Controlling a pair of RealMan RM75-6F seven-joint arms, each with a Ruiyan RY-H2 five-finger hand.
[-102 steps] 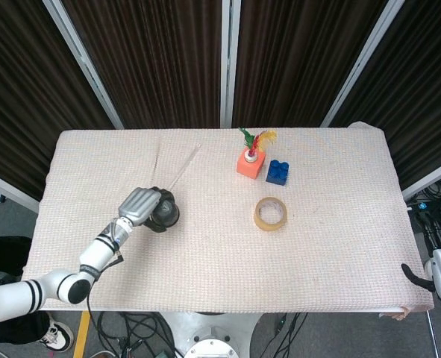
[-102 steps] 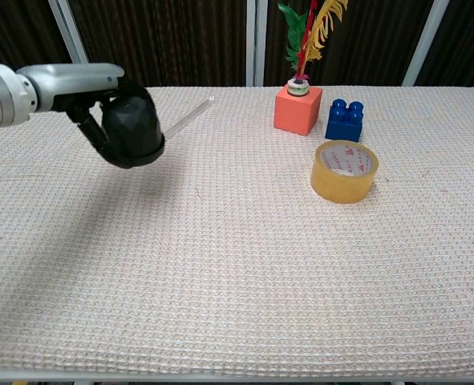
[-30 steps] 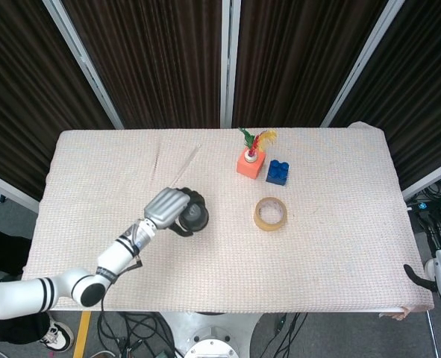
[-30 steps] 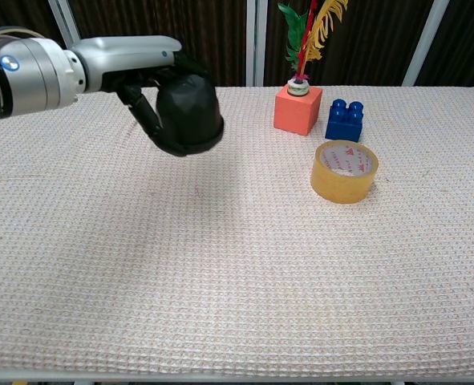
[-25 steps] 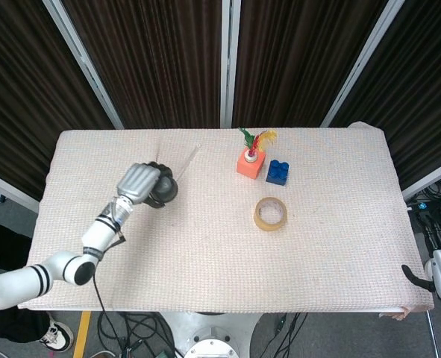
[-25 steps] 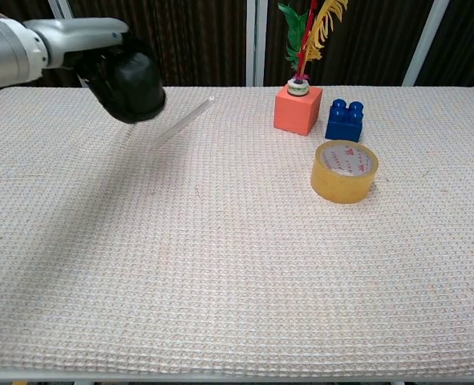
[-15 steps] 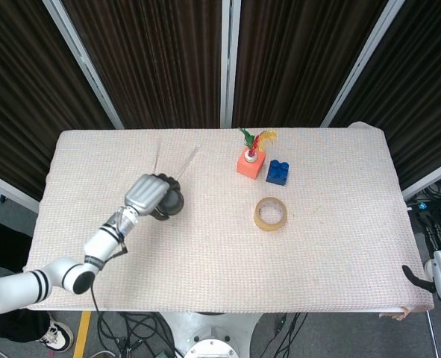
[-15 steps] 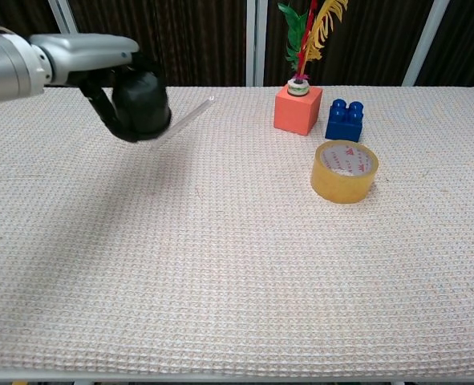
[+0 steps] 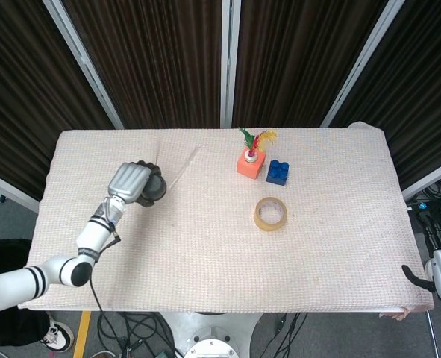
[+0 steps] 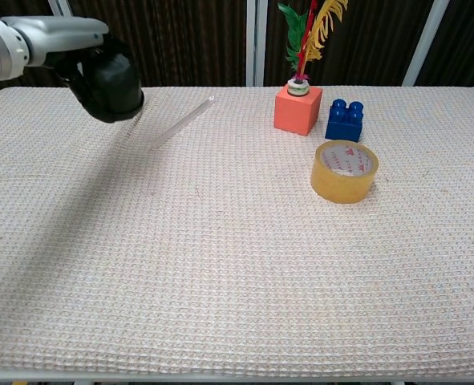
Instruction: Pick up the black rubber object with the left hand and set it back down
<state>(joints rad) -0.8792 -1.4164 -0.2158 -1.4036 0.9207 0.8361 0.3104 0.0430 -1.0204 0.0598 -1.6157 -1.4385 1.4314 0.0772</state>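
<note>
My left hand point(image 9: 130, 182) grips the black rubber object point(image 10: 111, 87), a rounded dark lump, and holds it up off the cloth at the left of the table. In the head view the black rubber object point(image 9: 154, 186) pokes out to the right of the silver hand. The chest view shows the left hand point(image 10: 64, 36) wrapped over its top and far side. My right hand point(image 9: 427, 279) sits off the table's right edge, low down, only partly visible.
A clear plastic straw point(image 10: 180, 122) lies on the cloth just right of the held object. Further right stand an orange block with feathers point(image 10: 297, 108), a blue brick point(image 10: 345, 120) and a roll of yellow tape point(image 10: 345, 170). The woven cloth covers the table point(image 10: 220, 273).
The left hand has swung the black rubber object around over the last seconds, out to the right and back; since half a second ago it moved left and slightly up.
</note>
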